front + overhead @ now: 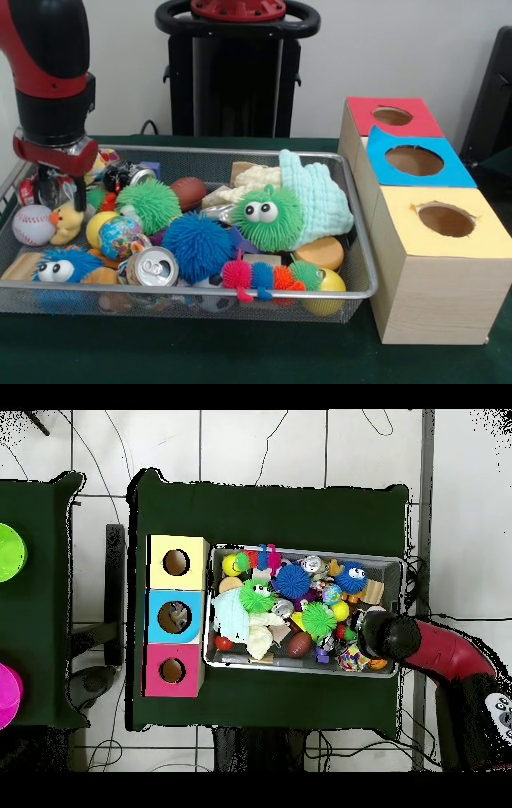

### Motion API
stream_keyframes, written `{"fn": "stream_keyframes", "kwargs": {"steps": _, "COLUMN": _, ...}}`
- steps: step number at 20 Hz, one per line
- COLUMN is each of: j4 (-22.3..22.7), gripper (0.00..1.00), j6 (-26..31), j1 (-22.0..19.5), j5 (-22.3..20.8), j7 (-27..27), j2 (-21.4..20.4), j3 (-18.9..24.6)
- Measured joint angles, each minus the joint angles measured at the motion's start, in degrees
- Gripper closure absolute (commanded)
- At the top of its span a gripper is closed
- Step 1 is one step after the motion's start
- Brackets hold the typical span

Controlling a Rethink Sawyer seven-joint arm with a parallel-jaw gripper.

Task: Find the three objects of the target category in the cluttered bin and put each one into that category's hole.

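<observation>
- Up front in the wire bin [352, 293], the soda can [152, 266] sits jammed between spiky balls, so one grab could drag out extras.
- Farther back, the gripper [56, 189] hangs low in the corner clutter; it's spread, not pinching.
- Target category is unclear, so it could easily feed the wrong hole in the boxes [436, 272].

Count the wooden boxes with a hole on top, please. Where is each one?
3, in a row beside the wire bin: the yellow-topped box nearest the camera in the front view, the blue-topped box in the middle, the red-topped box farthest back. None seems hidden.
</observation>
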Motion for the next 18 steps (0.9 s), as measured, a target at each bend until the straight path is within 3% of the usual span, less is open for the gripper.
{"fn": "stream_keyframes", "kwargs": {"steps": 9, "j4": 4.58, "gripper": 0.00, "j6": 0.27, "j1": 1.87, "j5": 2.61, "j7": 0.00, "j2": -2.27, "j3": -5.41}}
{"fn": "stream_keyframes", "kwargs": {"steps": 18, "j4": 6.02, "gripper": 0.00, "j6": -0.35, "j1": 1.27, "j5": 5.15, "j7": 0.00, "j2": -0.92, "j3": -6.61}}
